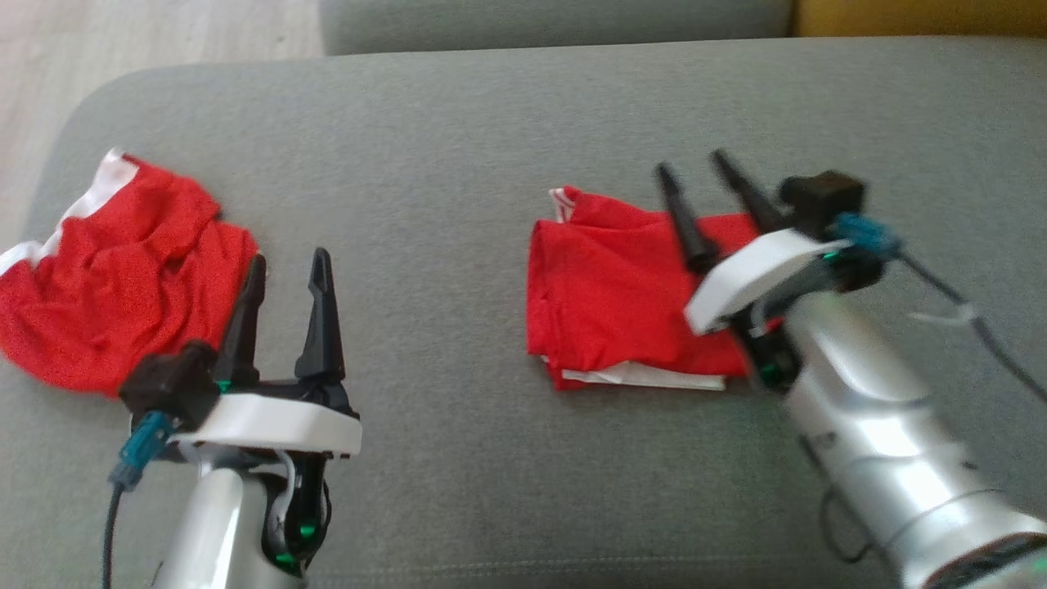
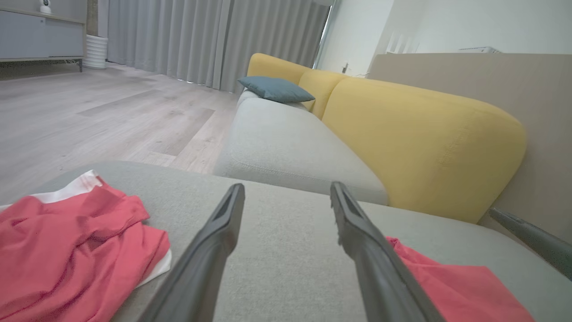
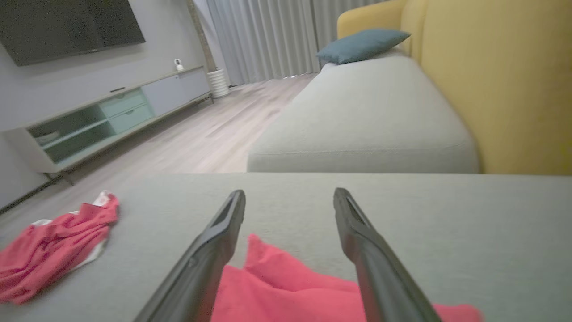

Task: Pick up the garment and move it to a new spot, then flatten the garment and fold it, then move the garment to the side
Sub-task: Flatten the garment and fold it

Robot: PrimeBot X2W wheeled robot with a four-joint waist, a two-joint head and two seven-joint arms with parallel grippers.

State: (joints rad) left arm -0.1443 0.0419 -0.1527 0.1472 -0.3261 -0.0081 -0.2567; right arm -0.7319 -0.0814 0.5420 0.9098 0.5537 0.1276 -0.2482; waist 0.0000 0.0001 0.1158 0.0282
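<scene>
The right arm slanted in from the near right, its right gripper (image 1: 692, 161) over the folded red garment (image 1: 609, 286) at mid-cushion (image 1: 458, 147), jaws wide and empty. The left gripper (image 1: 289, 257) pointed far, jaws wide, just beside a crumpled red garment (image 1: 114, 278) at the left.

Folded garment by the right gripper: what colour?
Folded garment: red, white at its near edge; best in the head view.

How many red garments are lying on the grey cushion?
2. One crumpled red garment lies at the left end of the grey cushion, beside the left gripper. One folded red garment lies right of centre, under the right gripper. Nothing suggests another hidden.
</scene>
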